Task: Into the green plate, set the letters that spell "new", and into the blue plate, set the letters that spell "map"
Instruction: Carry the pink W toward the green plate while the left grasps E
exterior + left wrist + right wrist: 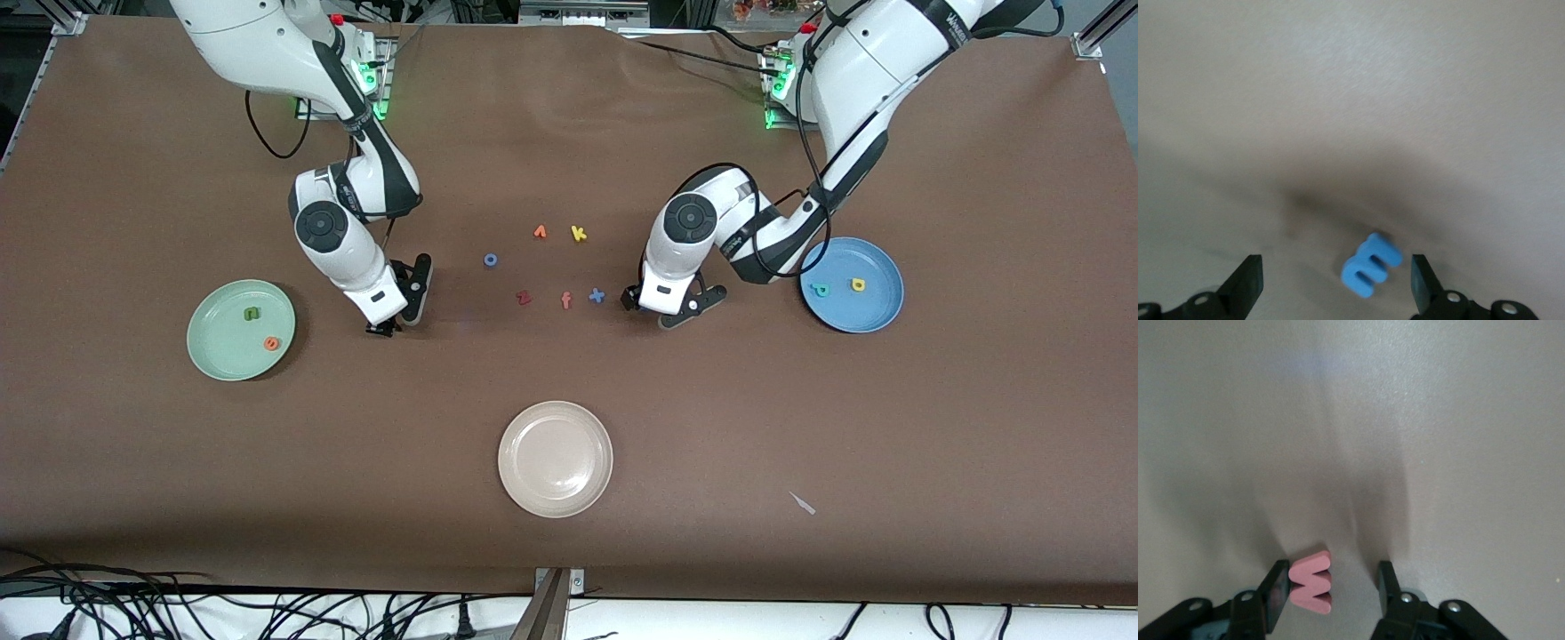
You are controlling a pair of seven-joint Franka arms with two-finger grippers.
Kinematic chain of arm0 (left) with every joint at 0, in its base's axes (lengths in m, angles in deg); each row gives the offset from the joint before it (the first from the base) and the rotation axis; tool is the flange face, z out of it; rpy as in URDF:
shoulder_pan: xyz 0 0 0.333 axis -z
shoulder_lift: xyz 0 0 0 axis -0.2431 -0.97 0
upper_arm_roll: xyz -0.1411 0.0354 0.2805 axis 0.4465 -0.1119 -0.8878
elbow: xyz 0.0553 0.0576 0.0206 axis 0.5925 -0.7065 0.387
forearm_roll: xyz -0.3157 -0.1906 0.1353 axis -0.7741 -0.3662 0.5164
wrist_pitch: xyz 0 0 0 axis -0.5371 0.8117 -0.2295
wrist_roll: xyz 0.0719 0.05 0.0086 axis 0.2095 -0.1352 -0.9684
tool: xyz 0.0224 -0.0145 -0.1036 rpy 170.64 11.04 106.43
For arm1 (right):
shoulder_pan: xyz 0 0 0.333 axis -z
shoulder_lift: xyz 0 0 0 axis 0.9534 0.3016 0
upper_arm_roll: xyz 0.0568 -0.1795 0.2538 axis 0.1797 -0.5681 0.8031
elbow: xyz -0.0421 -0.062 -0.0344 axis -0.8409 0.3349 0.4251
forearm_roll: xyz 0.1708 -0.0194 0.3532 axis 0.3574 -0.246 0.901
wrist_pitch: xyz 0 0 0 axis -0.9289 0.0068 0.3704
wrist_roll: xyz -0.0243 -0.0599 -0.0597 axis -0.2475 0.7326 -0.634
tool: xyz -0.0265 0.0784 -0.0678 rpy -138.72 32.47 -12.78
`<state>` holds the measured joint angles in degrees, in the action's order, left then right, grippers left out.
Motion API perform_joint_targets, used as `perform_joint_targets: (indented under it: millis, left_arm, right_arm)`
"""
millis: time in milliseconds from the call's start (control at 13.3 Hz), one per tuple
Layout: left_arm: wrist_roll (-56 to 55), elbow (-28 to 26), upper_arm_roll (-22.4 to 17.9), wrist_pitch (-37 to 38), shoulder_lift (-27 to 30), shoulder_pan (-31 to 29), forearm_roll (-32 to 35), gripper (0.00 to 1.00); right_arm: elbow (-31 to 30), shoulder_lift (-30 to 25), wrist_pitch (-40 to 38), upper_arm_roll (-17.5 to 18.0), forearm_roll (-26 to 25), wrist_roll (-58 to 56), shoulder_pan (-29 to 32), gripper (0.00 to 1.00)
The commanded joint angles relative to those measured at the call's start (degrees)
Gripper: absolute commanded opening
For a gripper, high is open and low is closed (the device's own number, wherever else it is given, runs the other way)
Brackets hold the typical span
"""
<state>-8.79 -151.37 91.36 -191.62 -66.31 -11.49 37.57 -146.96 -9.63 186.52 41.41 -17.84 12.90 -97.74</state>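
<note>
The pale green plate (213, 351) holds the green "n" (252, 313) and the orange "e" (272, 343). On the blue plate (876, 311) lie the teal "p" (820, 290) and the yellow "a" (858, 284). My right gripper (397, 322) (1331, 590) is down at the table beside the green plate. The pink "w" (1311, 582) lies between its fingers, touching one finger (1275, 593), with a gap to the other. My left gripper (669, 311) (1335, 283) is low beside the blue plate and open. The blue "m" (1371, 264) lies flat between its fingers, touching neither.
Loose letters lie between the two grippers: blue "o" (490, 260), orange "v" (540, 232), yellow "k" (579, 233), dark red "z" (524, 298), orange "f" (566, 300), blue "x" (597, 296). A cream-white plate (556, 458) sits nearer the front camera.
</note>
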Motion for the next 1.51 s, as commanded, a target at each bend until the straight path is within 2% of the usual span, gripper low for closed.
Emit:
perform_joint_targets:
  millis: [0,151,302,452,603,829,905,1206,1281,1432]
  left_arm:
    - [0.3,1.8,-0.6,-1.6,-1.4,0.9,1.8,0.92]
    - [0.5,1.9,-1.1,-2.0,-1.8,0.9,1.8,0.90]
    - [0.6,1.9,-1.0,-2.0,-2.2,1.0,1.8,0.84]
    - [0.5,2.2,-1.0,-2.0,-2.7,1.0,2.0,0.78]
    - [0.6,2.7,-1.0,-2.0,-3.3,1.0,2.0,0.73]
    - [0.5,2.7,-1.0,-1.9,-3.3,1.0,1.8,0.70]
    - [0.6,2.7,-1.0,-2.0,-3.3,1.0,2.0,0.66]
    - [0.5,2.7,-1.0,-1.9,-3.3,1.0,1.8,0.55]
    - [0.5,2.7,-1.0,-1.9,-3.3,1.0,1.8,0.49]
    - [0.5,2.7,-1.0,-1.9,-3.6,1.0,1.8,0.43]
  right_arm:
    - [0.0,0.4,0.4,0.1,-0.3,-0.2,-0.1,0.35]
    - [-0.1,0.5,0.3,0.1,-0.3,0.1,-0.1,0.13]
    - [-0.1,0.5,0.2,0.1,-0.3,0.4,-0.1,0.00]
    - [0.5,-1.1,-2.6,-0.2,0.0,1.5,0.2,0.00]
    - [4.5,-2.7,-12.8,-1.6,0.2,1.9,0.4,0.00]
    - [6.6,-4.8,-21.0,-7.1,0.5,2.4,0.4,0.00]
    - [7.0,-5.1,-22.8,-9.3,0.5,2.3,0.4,0.00]
    - [7.1,-5.0,-24.2,-17.9,0.4,-0.2,0.4,0.00]
    - [7.1,-4.3,-23.6,-20.2,0.4,-0.3,0.6,0.00]
    - [6.7,-3.0,-20.9,-21.3,0.4,0.0,4.4,0.00]
